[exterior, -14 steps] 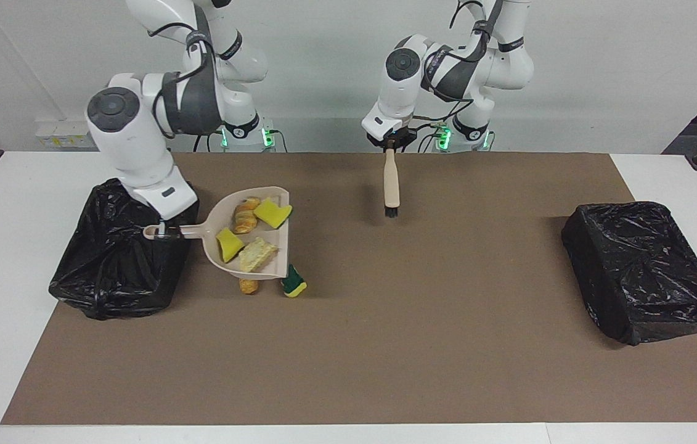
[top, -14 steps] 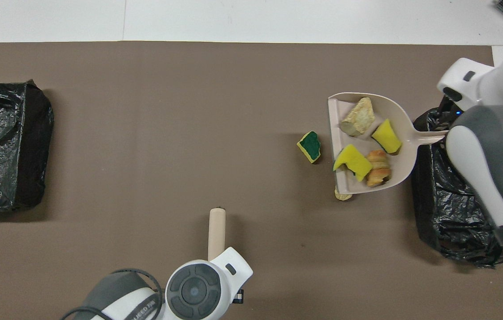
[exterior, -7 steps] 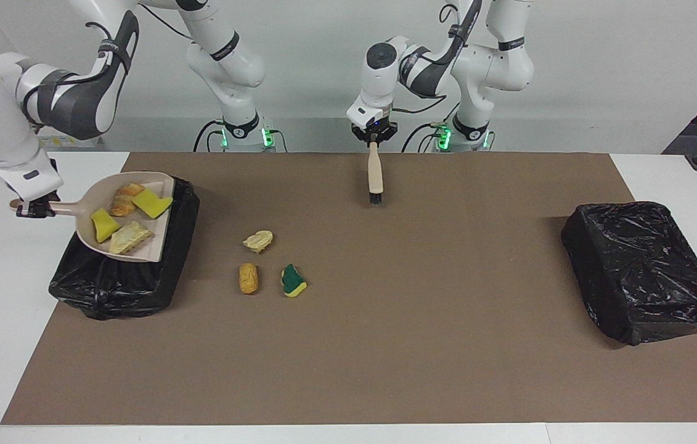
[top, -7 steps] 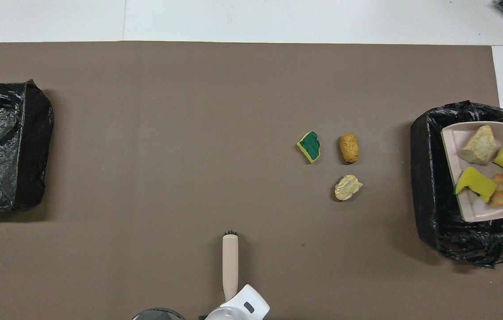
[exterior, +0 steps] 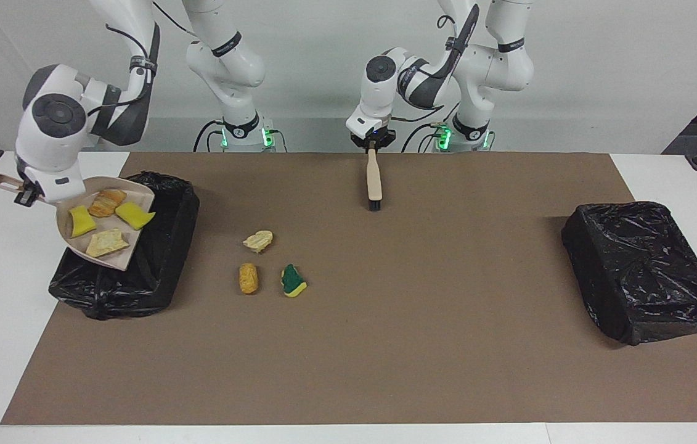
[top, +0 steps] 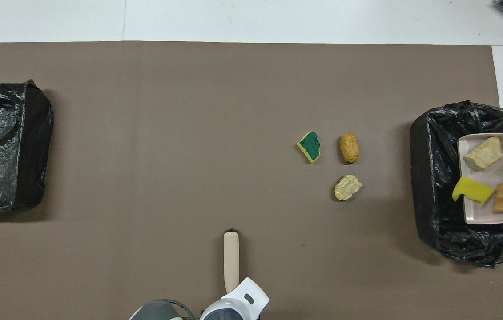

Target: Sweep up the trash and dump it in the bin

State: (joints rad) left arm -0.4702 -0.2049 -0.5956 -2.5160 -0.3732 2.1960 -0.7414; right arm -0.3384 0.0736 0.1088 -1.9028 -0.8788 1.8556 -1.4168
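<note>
Four pieces of trash (exterior: 101,223) lie in the tilted dustpan (exterior: 115,258) over the bin (exterior: 157,271); three more (exterior: 257,241) sit on the mat (exterior: 385,320) beside it (toward the table's middle). The right gripper (exterior: 23,195) pinches the dustpan's handle. The left gripper (exterior: 373,143), fingers clamped, holds the brush (exterior: 374,180) bristles-down.

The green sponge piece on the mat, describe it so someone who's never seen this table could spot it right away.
Start at the open black bin at the right arm's end of the brown mat. Three small scraps lie on the mat beside it, toward the middle. The green-topped sponge is the one farthest from that bin, beside the orange-brown lump; it alone is dark green with a yellow edge.
</note>
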